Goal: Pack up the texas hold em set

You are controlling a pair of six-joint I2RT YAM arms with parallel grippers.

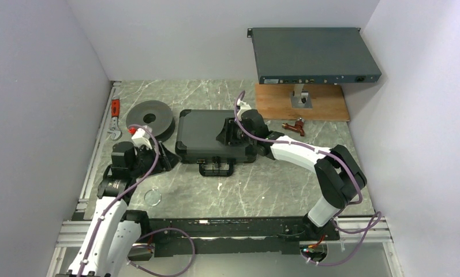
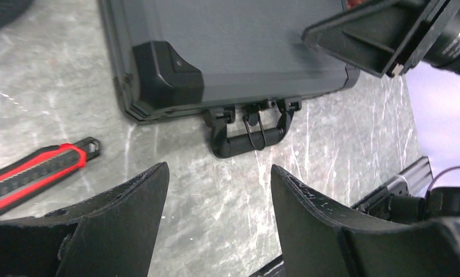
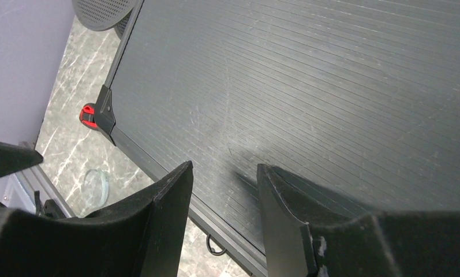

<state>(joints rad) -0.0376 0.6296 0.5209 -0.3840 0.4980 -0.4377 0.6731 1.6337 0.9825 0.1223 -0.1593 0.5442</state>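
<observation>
Briefcase (image 3: pixel 331 86) under right end effector (image 3: pixel 224 167), narrowly apart, empty; left end effector (image 2: pixel 217 170) wide apart.

Left arm (image 1: pixel 109 224) and right arm (image 1: pixel 294 151): white shells, black joints, purple cables (image 1: pixel 236 112) looped outside; black wedge-shaped gripper fingers (image 2: pixel 129 213), scuffed edges

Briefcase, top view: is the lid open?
No, the briefcase lies flat with its lid shut, its handle sticking out in front.

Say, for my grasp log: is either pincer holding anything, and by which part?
Nothing is held: left pincer empty near the briefcase handle, right pincer empty above its lid.
</observation>
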